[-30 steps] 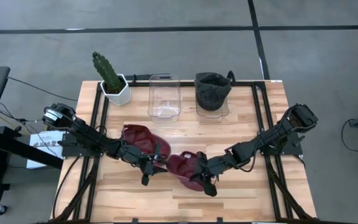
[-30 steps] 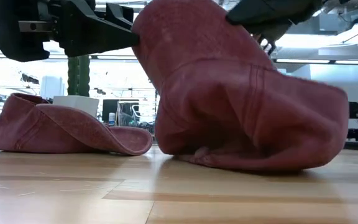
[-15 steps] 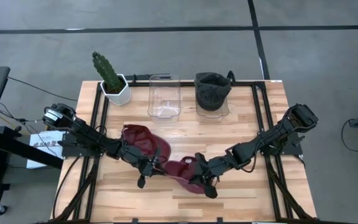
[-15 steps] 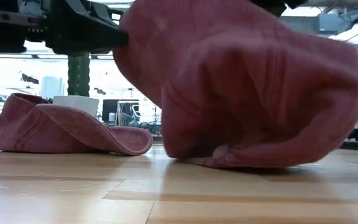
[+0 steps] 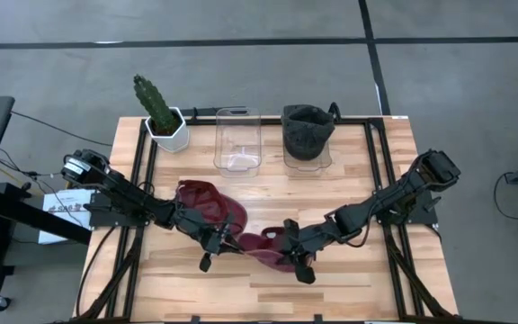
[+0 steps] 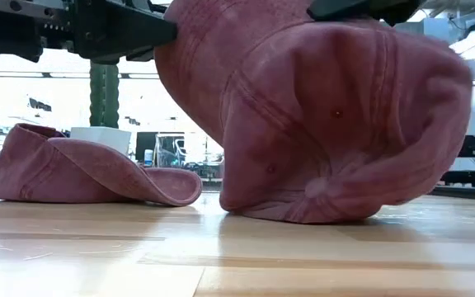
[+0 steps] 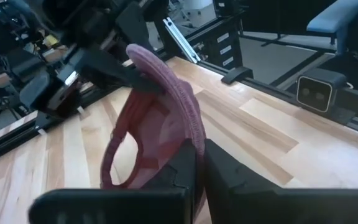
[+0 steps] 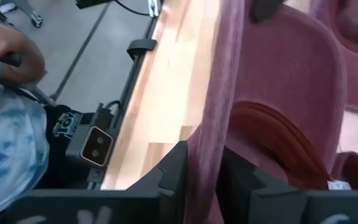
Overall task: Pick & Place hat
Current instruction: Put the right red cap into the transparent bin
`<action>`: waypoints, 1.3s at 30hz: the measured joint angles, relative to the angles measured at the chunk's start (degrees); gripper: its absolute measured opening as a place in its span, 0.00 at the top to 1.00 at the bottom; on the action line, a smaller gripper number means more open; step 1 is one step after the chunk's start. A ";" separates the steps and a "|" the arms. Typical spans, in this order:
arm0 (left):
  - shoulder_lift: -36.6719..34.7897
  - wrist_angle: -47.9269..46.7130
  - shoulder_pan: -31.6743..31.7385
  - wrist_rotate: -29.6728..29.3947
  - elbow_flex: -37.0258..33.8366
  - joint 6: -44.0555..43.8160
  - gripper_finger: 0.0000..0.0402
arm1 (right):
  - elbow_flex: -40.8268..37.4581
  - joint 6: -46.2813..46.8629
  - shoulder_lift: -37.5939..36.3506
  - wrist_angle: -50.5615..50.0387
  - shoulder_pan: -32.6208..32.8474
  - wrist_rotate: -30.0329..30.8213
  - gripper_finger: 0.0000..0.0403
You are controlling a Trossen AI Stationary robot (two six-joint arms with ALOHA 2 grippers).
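Two dark red hats are on the wooden table. One hat lies on its rim at the left centre, untouched. The other hat stands up on edge between my two grippers, its lower part on the wood. My left gripper is shut on its left side. My right gripper has the hat's edge between its fingers on the right side. My left gripper pinches the hat's curved rim between its two shut fingers, coming nearly level from the table's left. The hat stands upright in the hold with its lower part on the table. My right gripper has the hat's rim between its two fingers, the cloth filling the gap. The fingers come low from the table's right, lying across the edge. This side of the hat is held up off the wood.
At the far edge stand a cactus in a white pot, a clear container and a dark pot. A small camera sits at the near edge. A person in a blue shirt is beside the table.
The held hat has been drawn a little toward the table's left and turned more upright. Its right part has come off the wood, so it rests on a narrower base. My right gripper has stayed in place.
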 joint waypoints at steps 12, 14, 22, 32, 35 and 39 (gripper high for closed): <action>0.00 -0.66 -0.07 0.73 -0.01 -0.22 0.97 | -0.07 0.09 -4.35 -0.61 1.95 0.20 0.64; 0.00 -0.73 -0.14 0.80 0.00 -0.22 0.97 | -0.11 -0.14 -6.44 -0.87 2.51 0.63 0.61; 0.00 -1.11 -0.12 -0.19 -0.11 -1.51 0.97 | -0.09 -0.17 -17.29 -15.23 7.45 26.28 0.64; -7.83 -0.19 -0.28 -25.41 -0.15 -17.58 0.97 | -0.09 18.13 -27.40 -39.58 16.33 65.71 0.95; -9.01 0.66 -1.48 -27.17 -0.13 -20.68 0.97 | -0.09 23.77 -25.62 -44.50 15.85 66.03 0.98; -9.04 5.10 -4.31 -26.88 -0.20 -20.79 0.97 | -0.09 31.37 -20.26 -50.16 13.49 65.49 0.99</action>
